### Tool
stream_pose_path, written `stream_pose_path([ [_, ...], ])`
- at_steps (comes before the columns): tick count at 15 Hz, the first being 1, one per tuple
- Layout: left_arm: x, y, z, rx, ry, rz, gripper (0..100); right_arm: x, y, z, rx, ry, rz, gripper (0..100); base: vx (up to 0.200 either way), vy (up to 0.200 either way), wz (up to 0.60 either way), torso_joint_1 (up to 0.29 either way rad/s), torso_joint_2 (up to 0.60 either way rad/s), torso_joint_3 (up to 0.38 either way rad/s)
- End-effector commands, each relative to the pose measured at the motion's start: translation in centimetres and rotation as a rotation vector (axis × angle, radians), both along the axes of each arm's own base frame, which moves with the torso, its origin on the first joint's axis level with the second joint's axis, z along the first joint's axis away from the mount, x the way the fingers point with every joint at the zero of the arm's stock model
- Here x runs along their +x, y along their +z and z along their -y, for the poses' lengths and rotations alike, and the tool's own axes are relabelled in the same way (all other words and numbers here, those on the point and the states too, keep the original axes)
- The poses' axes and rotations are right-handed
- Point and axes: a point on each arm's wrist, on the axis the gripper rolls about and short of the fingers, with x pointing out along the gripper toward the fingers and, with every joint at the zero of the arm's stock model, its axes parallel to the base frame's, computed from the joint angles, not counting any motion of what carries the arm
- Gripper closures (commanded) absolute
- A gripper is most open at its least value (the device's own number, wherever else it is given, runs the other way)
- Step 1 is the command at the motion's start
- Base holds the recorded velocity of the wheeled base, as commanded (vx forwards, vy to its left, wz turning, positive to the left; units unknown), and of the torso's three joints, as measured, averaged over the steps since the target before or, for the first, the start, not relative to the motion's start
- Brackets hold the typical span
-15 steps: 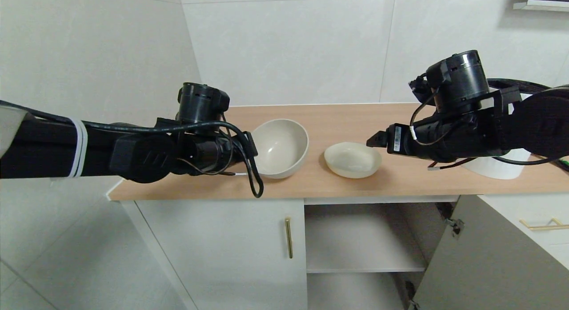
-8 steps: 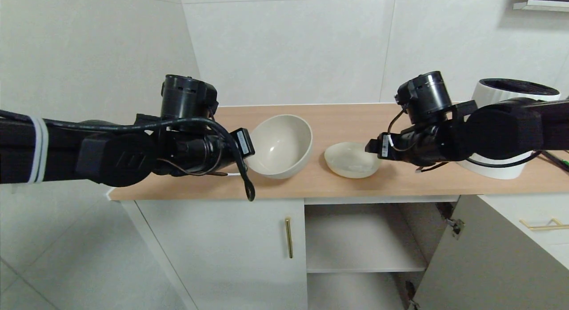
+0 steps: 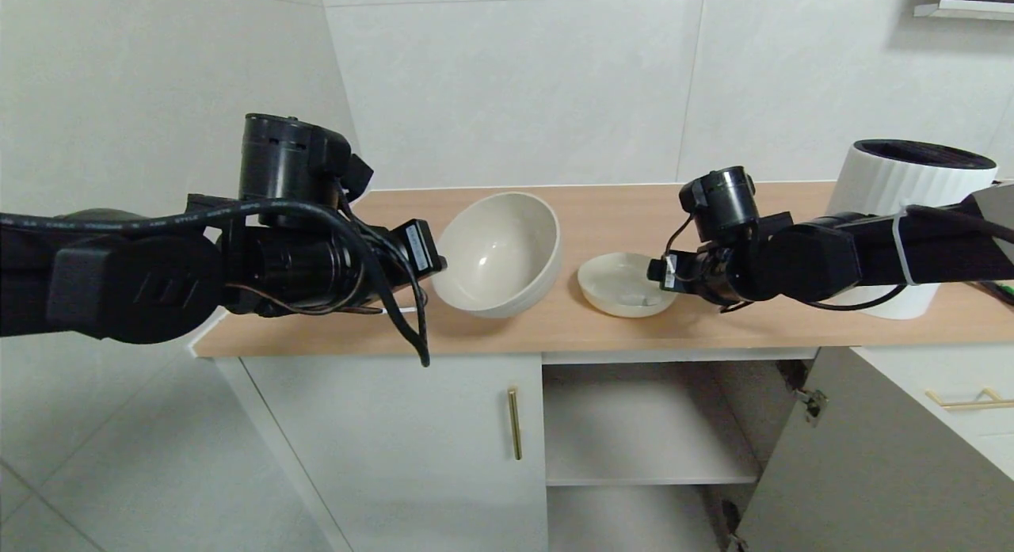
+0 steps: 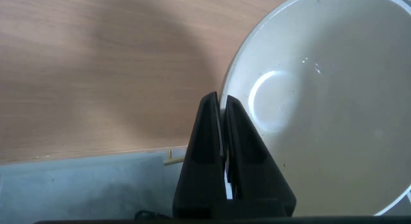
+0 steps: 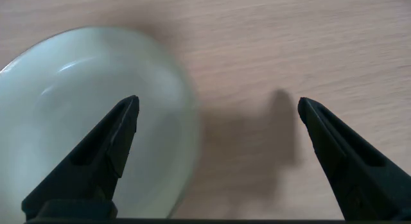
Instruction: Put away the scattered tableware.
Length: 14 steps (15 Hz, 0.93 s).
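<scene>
A large cream bowl is tilted up on the wooden counter, its mouth facing left. My left gripper is shut on the bowl's left rim; in the left wrist view the fingers pinch the bowl's edge. To its right a small shallow pale dish lies flat on the counter. My right gripper hangs open at the dish's right rim; in the right wrist view its fingers straddle the edge of the dish, one over the dish and one over bare wood.
A white ribbed container stands at the counter's right end behind my right arm. Below, the cabinet stands open with a bare shelf and its door swung out to the right. A closed door with a brass handle is on the left.
The left gripper has tipped the large bowl further up on its side. The right arm has lowered and moved in to the small dish's right rim.
</scene>
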Motion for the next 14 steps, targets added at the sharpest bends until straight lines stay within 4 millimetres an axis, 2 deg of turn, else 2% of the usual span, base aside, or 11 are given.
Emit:
stream_pose_path([
  [1,-0.2,0.2,-0.1,-0.004,0.000,0.005,100,0.3,-0.5,0.0,-0.004,-0.002,-0.009,0,0.000,0.000,0.00,0.000,0.00,0.000],
  [4,-0.1,0.1,-0.1,-0.002,0.000,0.004,100,0.3,-0.5,0.0,-0.003,-0.001,-0.010,0,0.000,0.000,0.00,0.000,0.00,0.000],
  [5,-0.1,0.1,-0.1,-0.002,0.000,0.004,100,0.3,-0.5,0.0,-0.004,0.000,-0.013,100,0.000,0.000,0.00,0.000,0.00,0.000],
  [11,-0.3,0.0,-0.1,0.001,-0.003,-0.001,100,-0.1,0.1,0.2,0.009,0.007,-0.008,100,0.000,0.000,0.00,0.000,0.00,0.000],
  [14,-1.1,0.4,-0.5,-0.001,-0.005,0.009,100,-2.0,2.7,1.3,0.066,0.058,0.019,100,0.000,0.000,0.00,0.000,0.00,0.000],
])
